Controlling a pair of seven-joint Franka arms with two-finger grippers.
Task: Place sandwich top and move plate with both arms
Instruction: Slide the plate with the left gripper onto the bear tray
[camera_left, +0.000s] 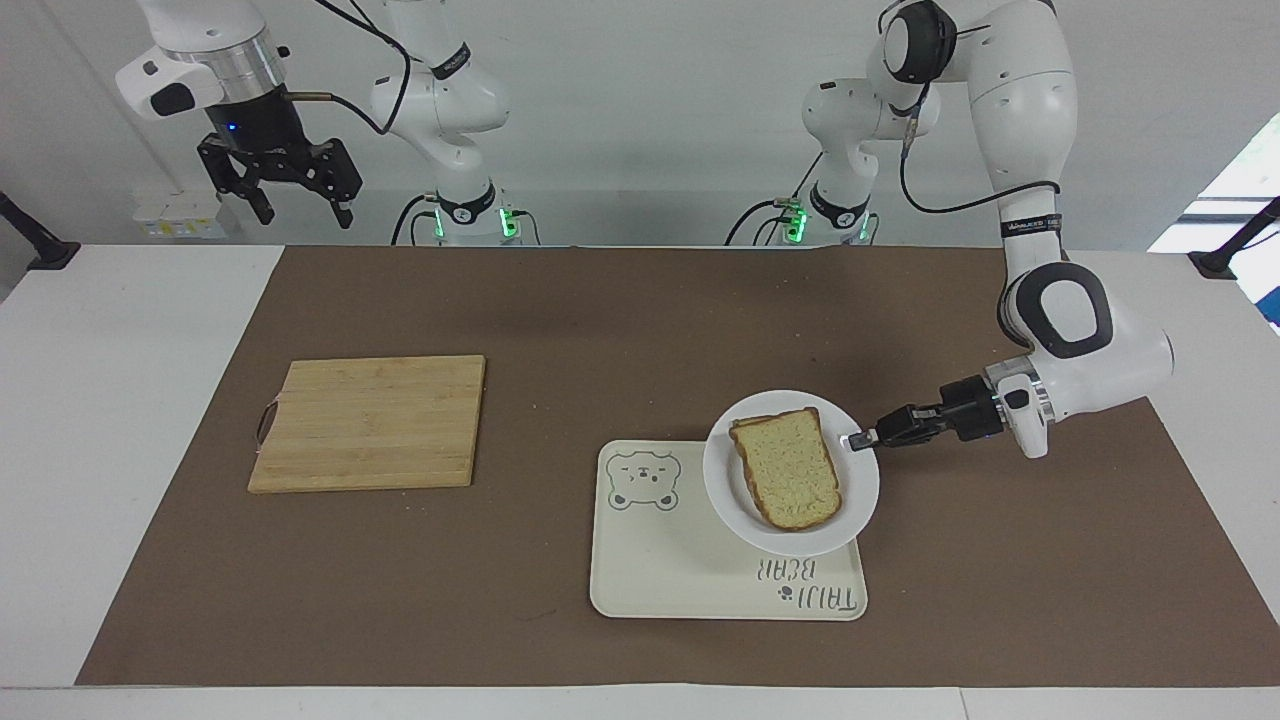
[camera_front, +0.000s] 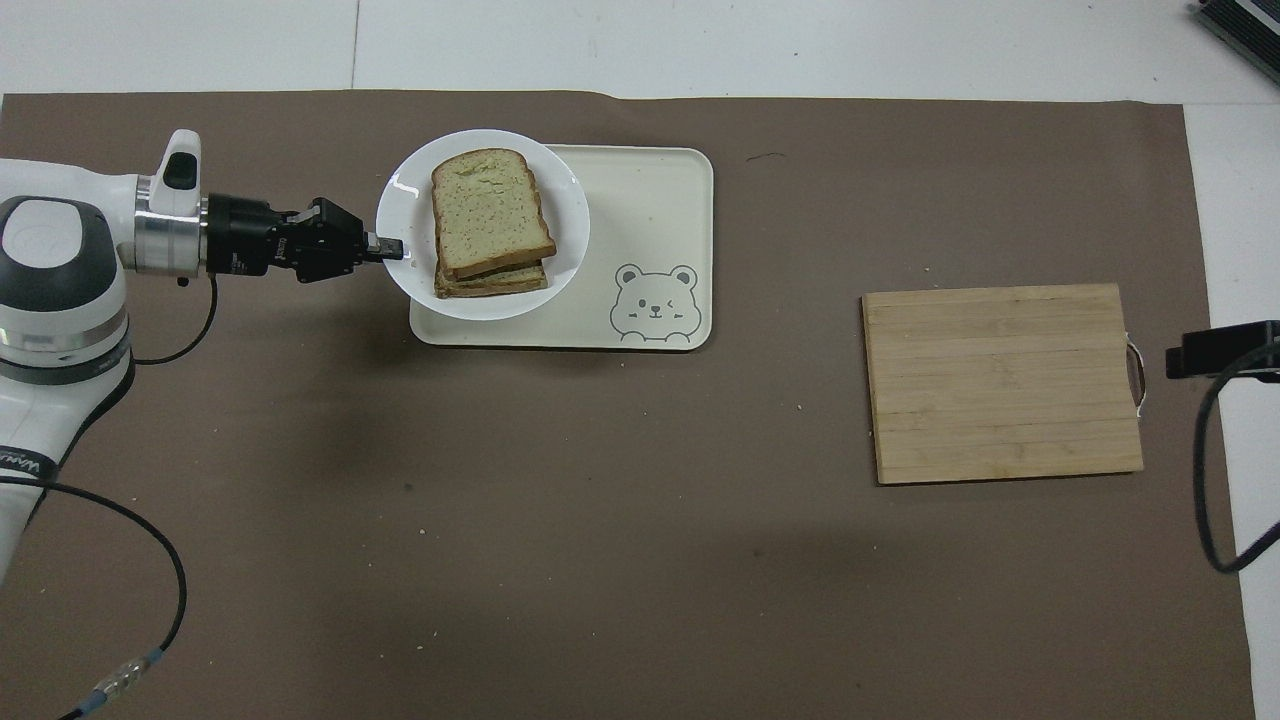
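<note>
The sandwich top (camera_left: 790, 467) (camera_front: 490, 211), a plain pale bread slice with a brown crust, lies on a lower slice on the white plate (camera_left: 735, 510) (camera_front: 573, 215). The plate is held over the cream tray (camera_left: 680, 575) (camera_front: 650, 200), at its end toward the left arm. My left gripper (camera_left: 862, 440) (camera_front: 388, 245) is shut on the plate's rim. My right gripper (camera_left: 297, 210) hangs open high above the right arm's end of the table, waiting; only a bit of that arm (camera_front: 1222, 350) shows in the overhead view.
A wooden cutting board (camera_left: 370, 422) (camera_front: 1003, 381) lies on the brown mat toward the right arm's end. The tray bears a bear drawing (camera_left: 644, 481) (camera_front: 655, 303). Cables trail from the left arm (camera_front: 130, 560).
</note>
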